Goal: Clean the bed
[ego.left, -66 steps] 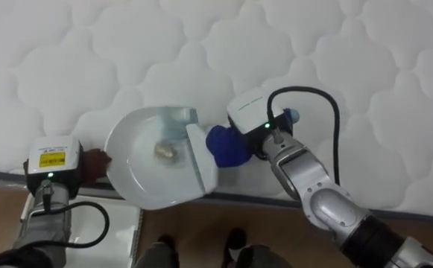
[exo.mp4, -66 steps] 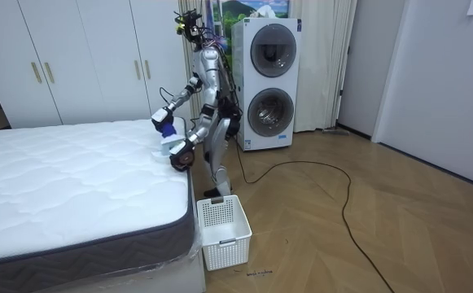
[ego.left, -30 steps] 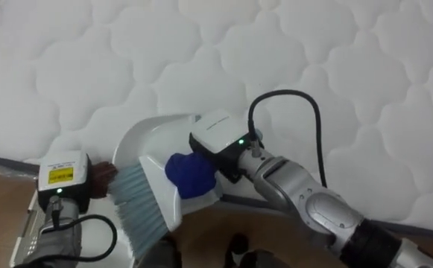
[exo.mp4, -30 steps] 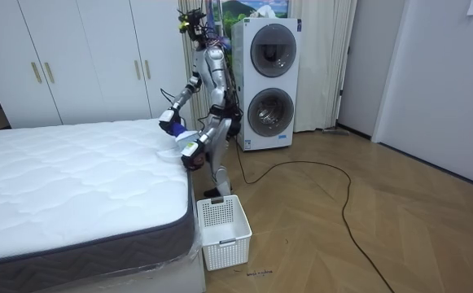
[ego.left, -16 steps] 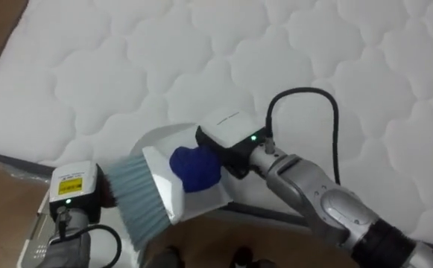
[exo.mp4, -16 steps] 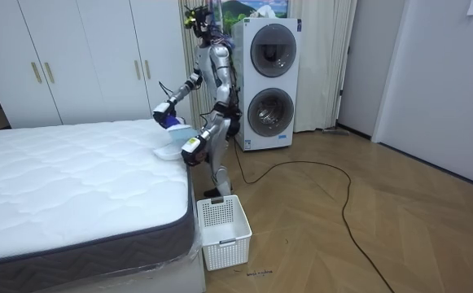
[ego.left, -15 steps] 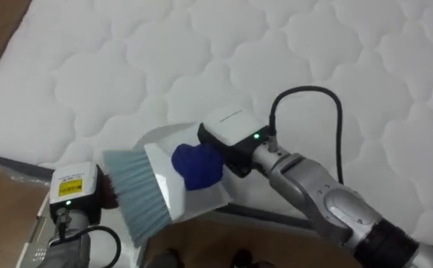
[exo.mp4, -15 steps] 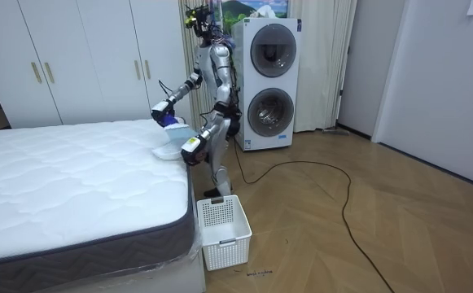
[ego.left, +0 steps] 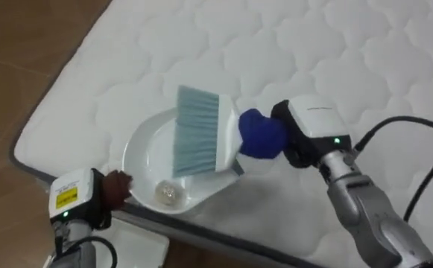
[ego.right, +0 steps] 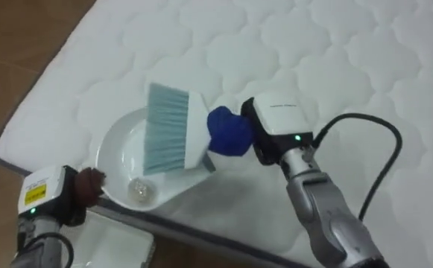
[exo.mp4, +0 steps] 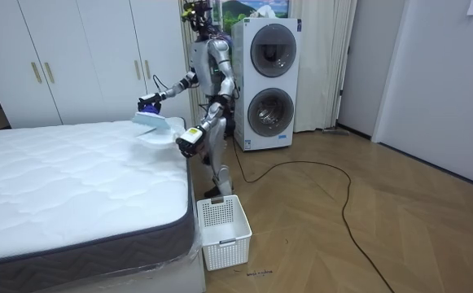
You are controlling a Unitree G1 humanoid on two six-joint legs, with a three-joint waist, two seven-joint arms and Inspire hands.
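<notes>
Just above the white quilted mattress (ego.left: 335,52), at its near corner, is a white dustpan (ego.left: 145,149). A small crumpled scrap (ego.left: 168,193) sits in the pan. My left hand (ego.left: 97,202) is shut on the pan's dark brown handle (ego.left: 116,186) at the bed's edge. My right hand (ego.left: 296,143) is shut on the blue handle (ego.left: 259,135) of a brush. The brush's pale blue bristles (ego.left: 196,130) lie over the far side of the pan. In the room view I stand at the bed's corner with the brush (exo.mp4: 151,122) out over the mattress.
A white slatted basket (exo.mp4: 224,230) stands on the wooden floor beside the bed's corner, and its rim (ego.left: 138,242) shows below the mattress edge. Stacked washing machines (exo.mp4: 267,81) are behind me. White wardrobes (exo.mp4: 81,57) line the wall.
The right hand has lifted and shifted the brush above the mattress, so its bristles now lie across the pan. I have straightened up and the view has shifted.
</notes>
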